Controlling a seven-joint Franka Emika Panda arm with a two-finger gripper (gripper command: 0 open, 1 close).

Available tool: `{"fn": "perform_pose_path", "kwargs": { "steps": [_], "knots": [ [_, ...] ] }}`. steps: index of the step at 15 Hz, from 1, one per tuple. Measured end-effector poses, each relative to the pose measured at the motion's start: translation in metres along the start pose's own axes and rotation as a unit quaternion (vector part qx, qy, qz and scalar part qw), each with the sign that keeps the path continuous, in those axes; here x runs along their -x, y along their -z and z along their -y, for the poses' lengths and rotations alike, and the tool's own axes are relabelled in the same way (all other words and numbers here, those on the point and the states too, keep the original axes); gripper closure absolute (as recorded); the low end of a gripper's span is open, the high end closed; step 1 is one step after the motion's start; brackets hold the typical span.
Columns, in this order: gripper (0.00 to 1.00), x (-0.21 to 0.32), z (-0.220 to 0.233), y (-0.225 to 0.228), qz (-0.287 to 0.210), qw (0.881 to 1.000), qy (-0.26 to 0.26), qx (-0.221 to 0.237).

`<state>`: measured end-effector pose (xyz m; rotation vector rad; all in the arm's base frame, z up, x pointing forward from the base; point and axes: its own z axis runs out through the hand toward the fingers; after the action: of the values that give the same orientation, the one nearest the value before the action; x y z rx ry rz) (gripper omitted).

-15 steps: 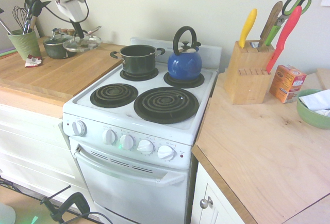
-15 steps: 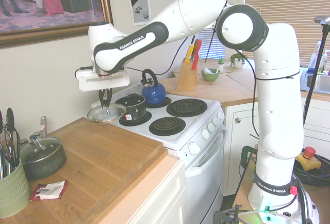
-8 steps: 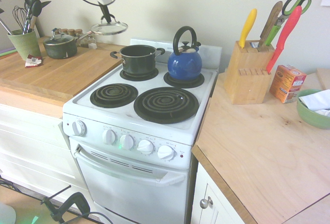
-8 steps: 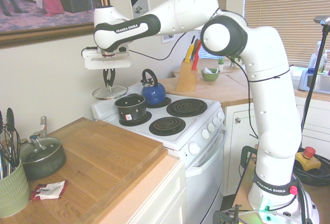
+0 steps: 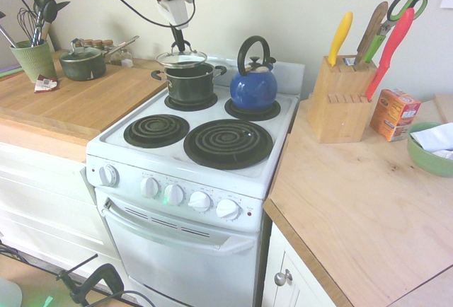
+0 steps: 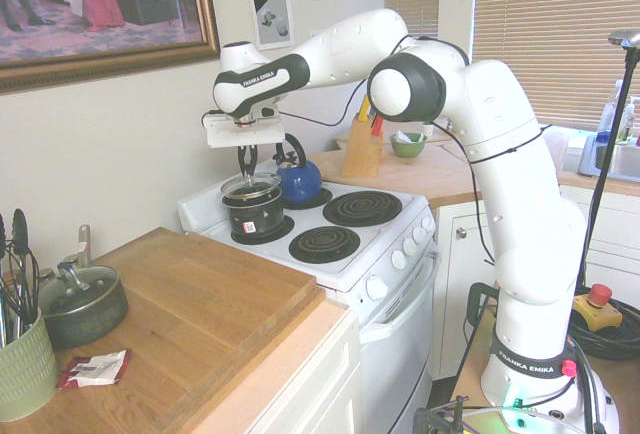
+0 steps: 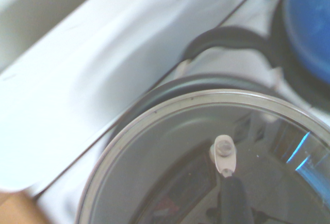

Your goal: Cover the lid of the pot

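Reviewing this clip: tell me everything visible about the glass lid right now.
The lid is a round clear glass disc with a silvery metal rim and a small dark centre handle. The tool grips that handle from above, holding the lid roughly level just over the pot on the stove's back burner. Whether its rim already touches the pot cannot be told.

You're in a cream-walled kitchen [image 5: 297, 10]: white stove [image 5: 191, 201] between wooden benches [image 5: 354, 194], slatted blinds [image 6: 560, 24] (daylight behind), framed painting [image 6: 100, 4].
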<state>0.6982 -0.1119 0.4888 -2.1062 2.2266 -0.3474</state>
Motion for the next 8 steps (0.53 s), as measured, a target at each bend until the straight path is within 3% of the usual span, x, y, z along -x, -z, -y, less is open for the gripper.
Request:
{"fn": "perform_pose_path", "kwargs": {
  "steps": [8],
  "knots": [
    [1.0, 0.0, 0.006, -0.018, -0.004, 1.0, 0.003, -0.007]
  ]
}}
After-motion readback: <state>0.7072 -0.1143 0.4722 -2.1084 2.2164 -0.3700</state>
